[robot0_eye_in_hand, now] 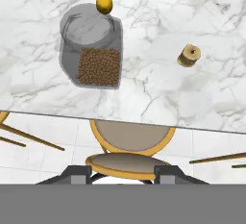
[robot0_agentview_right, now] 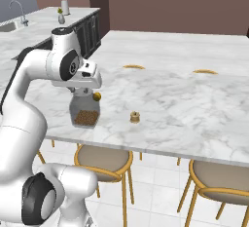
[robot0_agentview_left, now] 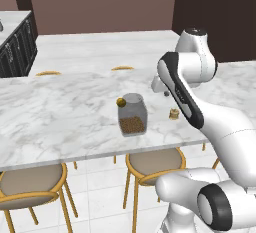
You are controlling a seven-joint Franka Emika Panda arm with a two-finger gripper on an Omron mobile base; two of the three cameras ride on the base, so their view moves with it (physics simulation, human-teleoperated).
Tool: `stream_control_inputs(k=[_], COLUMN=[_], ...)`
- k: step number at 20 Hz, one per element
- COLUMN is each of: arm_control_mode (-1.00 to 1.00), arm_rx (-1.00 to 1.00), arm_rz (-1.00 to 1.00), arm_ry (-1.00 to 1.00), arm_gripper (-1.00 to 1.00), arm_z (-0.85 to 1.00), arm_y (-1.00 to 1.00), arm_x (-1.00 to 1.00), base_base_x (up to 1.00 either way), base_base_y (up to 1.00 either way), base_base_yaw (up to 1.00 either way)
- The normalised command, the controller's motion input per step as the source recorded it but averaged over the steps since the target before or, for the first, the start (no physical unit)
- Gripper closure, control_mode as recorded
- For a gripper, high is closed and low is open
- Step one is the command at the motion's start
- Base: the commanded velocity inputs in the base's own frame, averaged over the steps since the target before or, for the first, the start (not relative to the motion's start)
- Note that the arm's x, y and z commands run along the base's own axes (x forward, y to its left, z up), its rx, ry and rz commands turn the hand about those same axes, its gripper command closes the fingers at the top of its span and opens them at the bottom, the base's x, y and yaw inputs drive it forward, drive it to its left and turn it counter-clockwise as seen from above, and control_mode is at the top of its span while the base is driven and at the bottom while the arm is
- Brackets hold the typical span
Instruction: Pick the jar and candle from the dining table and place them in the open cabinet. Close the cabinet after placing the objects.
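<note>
The jar stands on the dining table, candle nearby. The gripper hangs short of the jar and higher up, jaws spread, empty

marble dining table, jar, candle

The dining table is seen from behind the arm on its left in the left base view, looking forward and down across the near edge. The same slab is taken from the arm's right in the right base view. Shared by both are the jar, the candle and the stools. In the hand view, the near edge is looked down on steeply from close above.
</note>
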Motion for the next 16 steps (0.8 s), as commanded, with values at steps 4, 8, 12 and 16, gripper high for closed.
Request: stream_control_inputs(k=[4, 8, 12, 16], arm_control_mode=[-1.0, -1.0, -1.0, -1.0], arm_rx=[0.0, -0.01, -0.08, -0.12], arm_rz=[0.0, 0.07, 0.16, 0.22], arm_ry=[-0.07, -0.04, 0.0, 0.0], arm_gripper=[-1.0, -1.0, -1.0, -1.0], arm_z=[-0.03, -0.01, 0.0, -0.01], arm_y=[0.01, 0.14, 0.21, 0.23], arm_x=[-0.01, -0.05, -0.01, 0.0], base_base_x=[0.0, 0.0, 0.0, 0.0], base_base_y=[0.0, 0.0, 0.0, 0.0], base_base_yaw=[0.0, 0.0, 0.0, 0.0])
